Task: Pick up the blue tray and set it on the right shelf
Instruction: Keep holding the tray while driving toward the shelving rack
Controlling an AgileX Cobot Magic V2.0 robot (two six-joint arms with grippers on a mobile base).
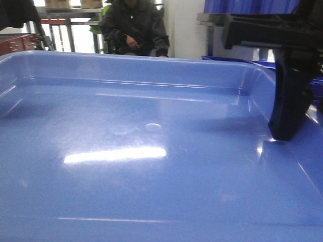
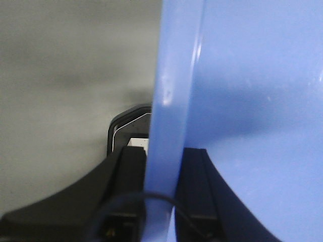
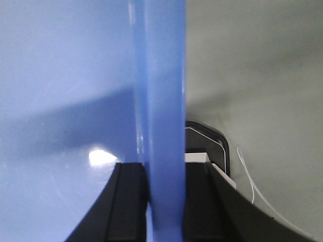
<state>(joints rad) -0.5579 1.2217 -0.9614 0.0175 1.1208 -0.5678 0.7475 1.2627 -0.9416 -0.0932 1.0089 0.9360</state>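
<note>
Left wrist-mounted: left claw (image 2: 163,171) clamped on blue tray (image 2: 252,101) rim.
Right claw (image 3: 164,179): likewise clamped.
Advice: we lift level, evenly.

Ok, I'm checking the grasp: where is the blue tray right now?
The blue tray fills the front view, its side rims clamped by the left hand and right hand in the wrist views.

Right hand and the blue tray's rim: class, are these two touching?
Touching. The right wrist view shows the right hand closed on the blue tray, fingers flush against both faces of its rim.
</note>
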